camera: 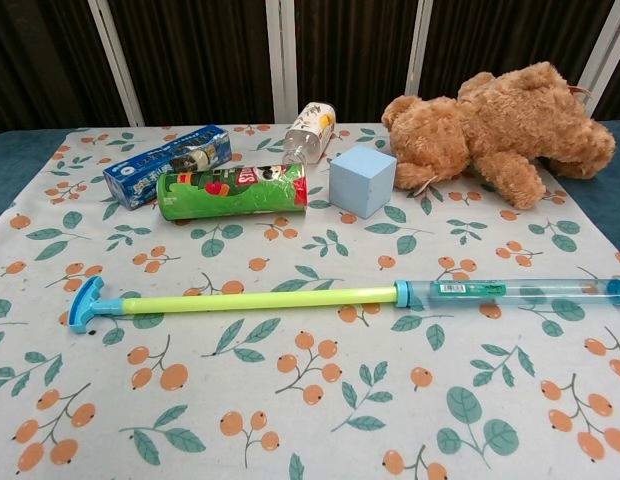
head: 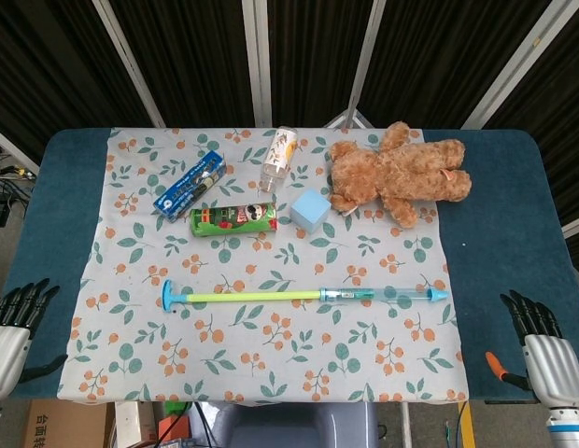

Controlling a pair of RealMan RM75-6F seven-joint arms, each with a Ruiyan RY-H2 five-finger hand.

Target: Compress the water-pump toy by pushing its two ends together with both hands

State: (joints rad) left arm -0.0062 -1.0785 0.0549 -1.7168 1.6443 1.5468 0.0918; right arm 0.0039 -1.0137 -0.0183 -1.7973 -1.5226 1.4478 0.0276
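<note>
The water-pump toy [head: 303, 296] lies fully extended across the floral cloth, with a yellow rod, a blue T-handle [head: 168, 297] at its left end and a clear barrel with a blue tip [head: 439, 295] at its right. In the chest view the water-pump toy [camera: 290, 298] runs from its T-handle [camera: 86, 304] to its barrel [camera: 520, 291]. My left hand [head: 11, 327] hangs off the table's left front corner, fingers apart, holding nothing. My right hand [head: 543, 350] sits off the right front corner, likewise empty with fingers spread. Both are far from the toy.
Behind the toy lie a green chip can [head: 233, 219], a blue box [head: 189, 186], a small bottle [head: 278, 160], a light blue cube [head: 311, 210] and a brown teddy bear [head: 397, 175]. The blue table [head: 514, 224] shows bare at both sides of the cloth.
</note>
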